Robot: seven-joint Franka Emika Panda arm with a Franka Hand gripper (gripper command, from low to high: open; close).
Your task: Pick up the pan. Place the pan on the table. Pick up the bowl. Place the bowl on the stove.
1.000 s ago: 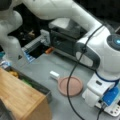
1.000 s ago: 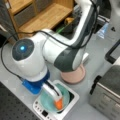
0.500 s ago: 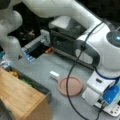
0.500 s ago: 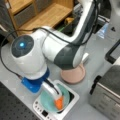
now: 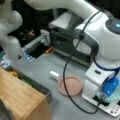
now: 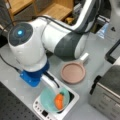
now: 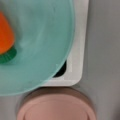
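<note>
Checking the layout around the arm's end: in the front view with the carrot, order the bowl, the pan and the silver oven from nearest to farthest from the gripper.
The gripper sits at the bowl's rim, over the stove.
1. Bowl, right at the gripper, on the stove.
2. Pan, on the table, up and right of it.
3. Silver oven, at the view's right edge.

The bowl [image 6: 53, 100] with a carrot [image 6: 59, 100] inside sits on the stove [image 6: 71, 105]; the pan [image 6: 73, 72] lies on the desk [image 6: 97, 55] just beside.
</note>
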